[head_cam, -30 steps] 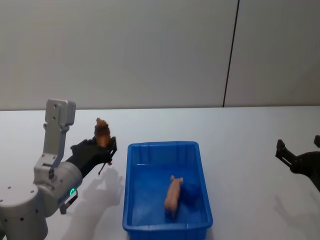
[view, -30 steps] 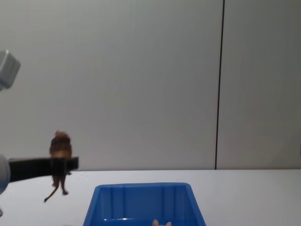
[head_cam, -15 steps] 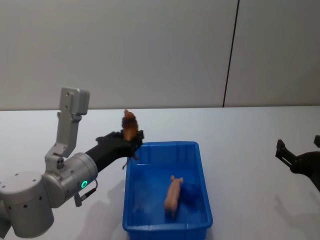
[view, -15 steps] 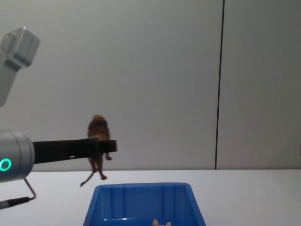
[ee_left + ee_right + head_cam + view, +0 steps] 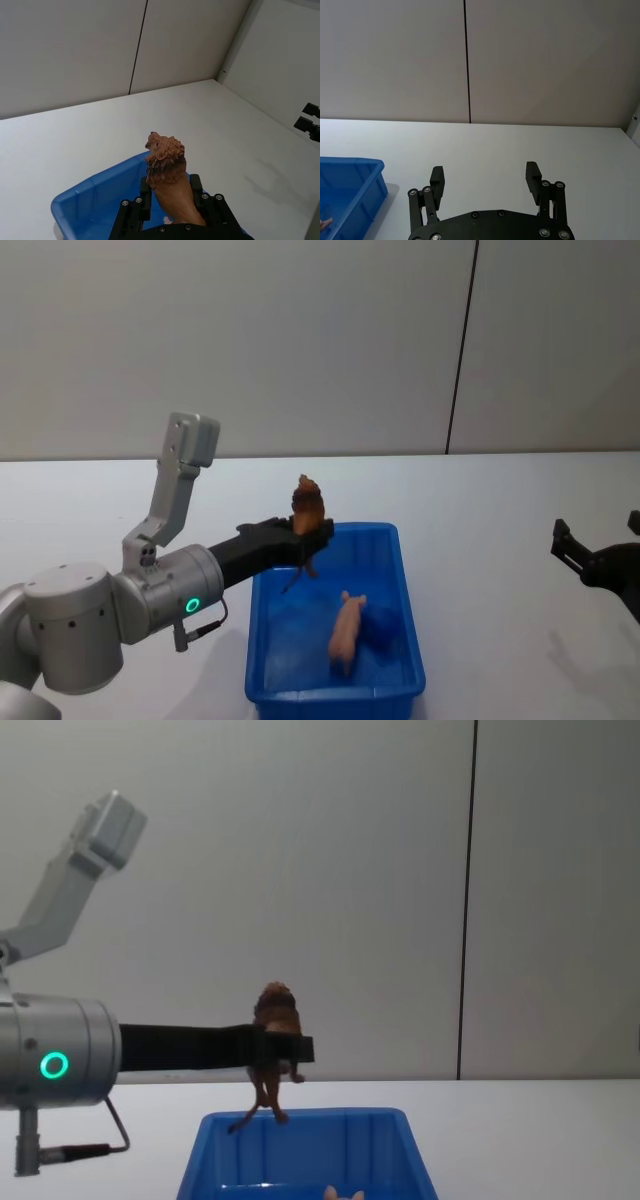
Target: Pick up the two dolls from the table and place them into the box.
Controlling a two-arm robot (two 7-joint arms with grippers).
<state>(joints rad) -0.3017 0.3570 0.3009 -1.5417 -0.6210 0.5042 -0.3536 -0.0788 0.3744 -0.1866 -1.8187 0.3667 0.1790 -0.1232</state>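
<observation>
The left gripper [image 5: 305, 530], clamped on the brown doll [image 5: 307, 505], hangs over the blue box [image 5: 335, 695] (pink doll [image 5: 347, 632] inside); the right gripper [image 5: 486, 179] sits spread apart over the table [image 5: 500, 500].

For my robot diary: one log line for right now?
left claw: holding brown doll above box | pink doll: in box | right claw: open, idle

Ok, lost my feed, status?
Left gripper shut on brown doll, over box rim. Pink doll in box. Right gripper open, parked right.
</observation>
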